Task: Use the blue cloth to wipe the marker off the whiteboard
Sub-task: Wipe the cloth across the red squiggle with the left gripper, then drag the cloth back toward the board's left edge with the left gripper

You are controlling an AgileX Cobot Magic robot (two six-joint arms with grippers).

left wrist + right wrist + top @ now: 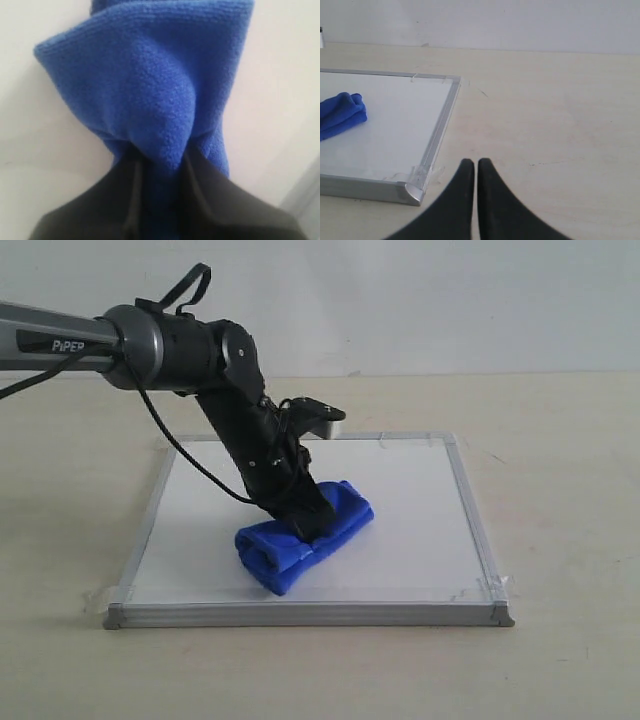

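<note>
Left gripper [308,523] pinches blue cloth [275,552] on whiteboard [410,520]; right gripper [476,167] off the board.
Exterior: cloth roll lies on the board, around centre, toward the near edge, clamped mid-length. Left wrist: fingers [215,200] squeeze a cloth fold between them. Right wrist: jaws pressed together, holding nothing, over the table [560,125] near the board's corner.

Bright, soft, even light leaves only a faint shadow under the blue cloth [275,555] on the glare-free whiteboard [400,490]; the exterior view is fairly sharp, while the left wrist close-up is blurred, its dark jaws out of focus.
</note>
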